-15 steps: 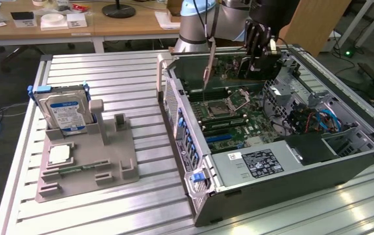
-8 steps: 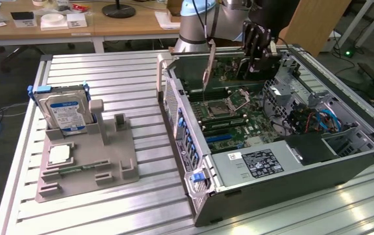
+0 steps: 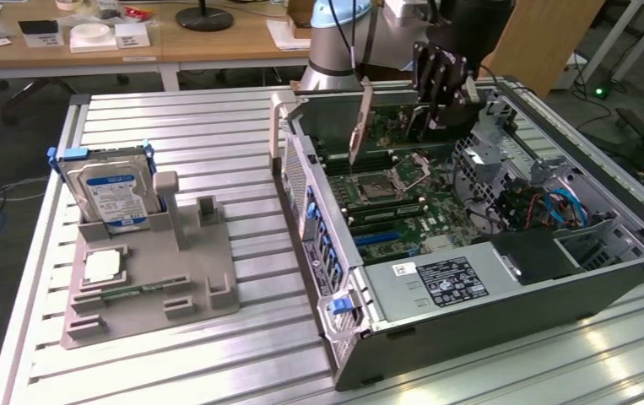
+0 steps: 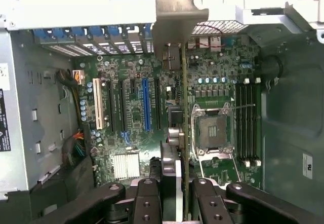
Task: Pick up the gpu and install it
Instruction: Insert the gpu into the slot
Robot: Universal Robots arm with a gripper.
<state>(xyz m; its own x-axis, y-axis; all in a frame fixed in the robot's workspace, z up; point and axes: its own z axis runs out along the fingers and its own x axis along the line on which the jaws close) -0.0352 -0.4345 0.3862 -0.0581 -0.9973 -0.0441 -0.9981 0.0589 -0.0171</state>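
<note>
Gpu (image 4: 185, 133) pinched edge-on between the jaws, hanging just below them over the motherboard (image 4: 131, 133) inside the case (image 3: 592, 287). Judgement: hold card upright, square its edge to the blue slot (image 4: 146, 105) beside the jaws, then press evenly. Power-supply label (image 3: 451, 281): print unreadable

A robotics lab: a slotted aluminium bench (image 3: 186, 126) carries an open computer tower (image 3: 490, 325), with cluttered wooden desks (image 3: 203, 46) behind.

Bright even room light, white glare streaks on the metal table (image 3: 592, 354) along its near edge, computer case (image 3: 468, 325) interior in soft shadow, its pale wall washed out from the wrist.
</note>
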